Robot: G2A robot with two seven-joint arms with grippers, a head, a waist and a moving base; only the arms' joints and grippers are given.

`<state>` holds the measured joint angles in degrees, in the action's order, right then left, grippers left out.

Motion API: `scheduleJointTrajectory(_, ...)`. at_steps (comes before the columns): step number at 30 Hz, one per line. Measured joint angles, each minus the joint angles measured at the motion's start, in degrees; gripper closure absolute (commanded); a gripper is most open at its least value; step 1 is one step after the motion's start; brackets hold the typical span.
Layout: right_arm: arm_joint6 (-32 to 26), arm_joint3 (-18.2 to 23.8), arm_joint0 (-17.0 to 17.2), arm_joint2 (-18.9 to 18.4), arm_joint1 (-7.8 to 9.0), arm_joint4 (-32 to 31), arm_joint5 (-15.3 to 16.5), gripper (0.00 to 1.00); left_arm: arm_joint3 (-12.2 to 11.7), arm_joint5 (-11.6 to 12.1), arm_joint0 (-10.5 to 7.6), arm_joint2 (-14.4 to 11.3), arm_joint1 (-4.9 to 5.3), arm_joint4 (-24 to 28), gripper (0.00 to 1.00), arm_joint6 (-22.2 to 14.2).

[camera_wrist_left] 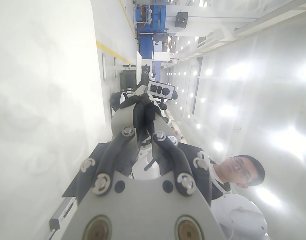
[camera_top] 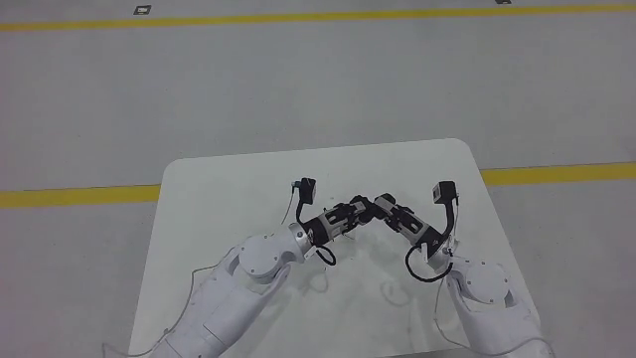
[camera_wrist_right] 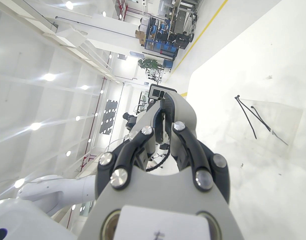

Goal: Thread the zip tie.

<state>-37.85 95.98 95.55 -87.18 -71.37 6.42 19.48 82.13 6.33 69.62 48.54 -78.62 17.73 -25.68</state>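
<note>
While both arms meet tip to tip over the table (camera_top: 209,209), the left gripper (camera_wrist_left: 143,101) sits at 9 o'clock of the right gripper (camera_wrist_right: 165,99). Both have their fingers pinched together, and I can't tell if anything's between them. Three black zip ties (camera_wrist_right: 246,116) lie on a clear sheet (camera_wrist_right: 289,123) on the table, apart from both grippers.

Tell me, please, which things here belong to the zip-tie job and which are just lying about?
For the job:
- left gripper and right gripper, both shut, meeting over the table
- three black zip ties lying on the table

Lying about:
- clear sheet, partly under the ties
- dark speck nearby
</note>
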Motion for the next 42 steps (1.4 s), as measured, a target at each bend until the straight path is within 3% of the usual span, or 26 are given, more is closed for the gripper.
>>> scheduleJointTrajectory(7, 0.0, -0.7, 0.5, -1.3, 0.03, 0.4, 0.0, 0.0, 0.4, 0.1, 0.07, 0.3, 0.26, -0.8, 1.0, 0.3)
scheduleJointTrajectory(19, -0.4, -5.3, -0.5, -4.4, 0.4, -0.7, 0.0, 0.0, 3.4, -1.4, 1.38, 2.1, 1.39, -4.4, 1.0, 0.8)
scheduleJointTrajectory(23, -1.5, -6.2, -0.8, -4.5, 0.53, -0.3, 0.0, 0.0, 4.9, -1.9, 1.14, 1.5, 1.77, -9.7, 1.0, 1.1)
scheduleJointTrajectory(28, -0.7, -7.3, -1.0, -4.2, 0.57, -0.5, 0.0, 0.0, 6.0, -3.3, 0.08, -1.1, 2.28, -24.6, 1.0, 4.0)
scheduleJointTrajectory(30, -0.7, -7.6, -1.1, -3.9, 0.58, -0.5, 0.0, 0.0, 6.3, -2.6, 0.49, -1.5, 2.38, -27.8, 1.0, 5.2)
scheduleJointTrajectory(34, -0.9, -7.6, -1.1, -3.9, 0.59, -0.5, 0.0, 0.0, 6.1, 0.0, 0.48, -1.8, 2.49, -29.4, 1.0, 5.4)
scheduleJointTrajectory(40, -0.9, -7.6, -1.1, -3.9, 0.59, -0.5, 0.0, 0.0, 6.0, -0.1, 0.48, -1.8, 2.5, -29.5, 1.0, 5.4)
scheduleJointTrajectory(42, -0.9, -7.6, -1.1, -3.7, 0.6, -0.7, -0.1, 0.0, 5.4, -1.4, 0.36, -1.8, 2.66, -31.8, 1.0, 6.1)
